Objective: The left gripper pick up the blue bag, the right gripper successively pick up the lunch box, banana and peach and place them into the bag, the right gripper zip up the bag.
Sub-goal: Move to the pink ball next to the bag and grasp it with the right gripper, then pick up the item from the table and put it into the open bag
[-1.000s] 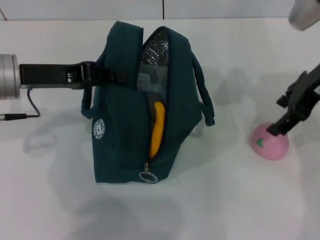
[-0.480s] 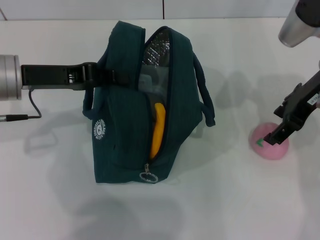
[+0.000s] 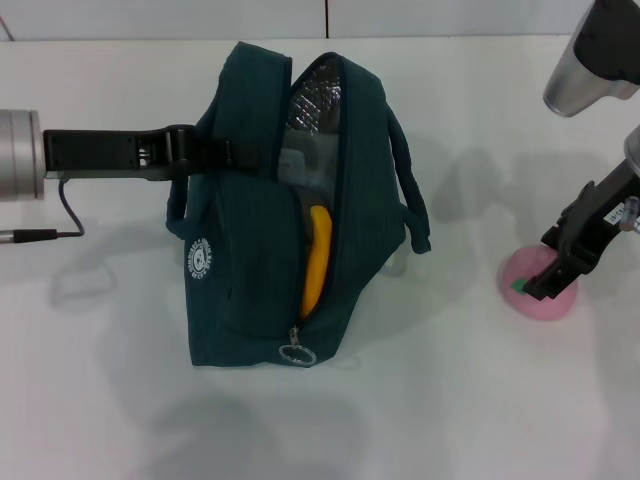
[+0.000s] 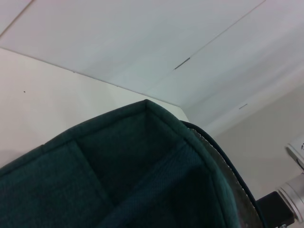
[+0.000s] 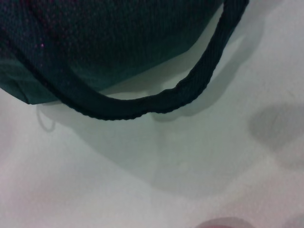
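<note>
The blue bag (image 3: 250, 260) stands on the white table with its zip open. The yellow banana (image 3: 316, 255) and the pale lunch box (image 3: 295, 165) show inside it. My left gripper (image 3: 180, 150) is shut on the bag's left handle and holds the bag upright; the bag's cloth fills the lower part of the left wrist view (image 4: 118, 175). The pink peach (image 3: 535, 293) lies on the table to the right of the bag. My right gripper (image 3: 553, 275) is open and low over the peach, one finger across its top. The peach's edge shows in the right wrist view (image 5: 223, 223).
The bag's right handle (image 3: 410, 190) hangs towards the peach and also shows in the right wrist view (image 5: 156, 102). The zip's ring pull (image 3: 296, 353) lies at the bag's near end. A grey cable (image 3: 60, 215) trails from the left arm.
My right gripper has come down onto the peach. The bag, its contents and the left arm have not moved.
</note>
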Robot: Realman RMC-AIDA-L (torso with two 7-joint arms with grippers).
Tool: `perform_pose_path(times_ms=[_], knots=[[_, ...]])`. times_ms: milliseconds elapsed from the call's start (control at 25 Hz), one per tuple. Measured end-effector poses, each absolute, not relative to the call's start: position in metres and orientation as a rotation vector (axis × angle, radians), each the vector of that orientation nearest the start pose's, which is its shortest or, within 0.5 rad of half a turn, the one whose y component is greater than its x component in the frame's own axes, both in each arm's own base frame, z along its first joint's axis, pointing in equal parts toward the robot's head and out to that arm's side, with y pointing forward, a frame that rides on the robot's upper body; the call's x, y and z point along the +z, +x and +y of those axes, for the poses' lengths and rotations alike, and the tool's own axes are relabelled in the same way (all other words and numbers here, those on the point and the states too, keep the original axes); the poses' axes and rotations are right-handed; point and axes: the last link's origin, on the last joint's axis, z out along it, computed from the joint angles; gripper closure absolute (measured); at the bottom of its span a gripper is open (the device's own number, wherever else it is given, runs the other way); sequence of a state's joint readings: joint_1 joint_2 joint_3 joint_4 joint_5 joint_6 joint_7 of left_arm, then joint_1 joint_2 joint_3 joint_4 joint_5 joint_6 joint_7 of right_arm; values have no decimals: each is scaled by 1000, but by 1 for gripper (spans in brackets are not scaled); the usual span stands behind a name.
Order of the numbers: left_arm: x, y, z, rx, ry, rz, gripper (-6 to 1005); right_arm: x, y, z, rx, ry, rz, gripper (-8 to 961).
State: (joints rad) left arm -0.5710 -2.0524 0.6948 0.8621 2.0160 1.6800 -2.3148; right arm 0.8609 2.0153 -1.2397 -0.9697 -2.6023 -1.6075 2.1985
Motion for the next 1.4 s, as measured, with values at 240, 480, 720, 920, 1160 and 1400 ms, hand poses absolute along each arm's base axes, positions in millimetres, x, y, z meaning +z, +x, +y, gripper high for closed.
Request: perform_pose_path(times_ms=[240,480,720,920,1160,1400], knots=[[41,-228,347,-779,-2536,-1616,964,1,178,388,-680,-2832,659,164],[41,-228,347,-779,-2537,-1615,964,-1,178,388,-687,-2837,659,171],[41,-227,348,-781,-2538,-1614,964,0,175,388,-691,-2840,652,351],[42,-227,348,-785,-2536,-1613,964,5,175,389,-671,-2831,647,559],[42,-229,346,-788,-2532,-1619,964,43,162,396,-461,-2764,660,692],[42,-228,347,-788,-2535,-1618,963,95,138,396,81,-2742,610,729]])
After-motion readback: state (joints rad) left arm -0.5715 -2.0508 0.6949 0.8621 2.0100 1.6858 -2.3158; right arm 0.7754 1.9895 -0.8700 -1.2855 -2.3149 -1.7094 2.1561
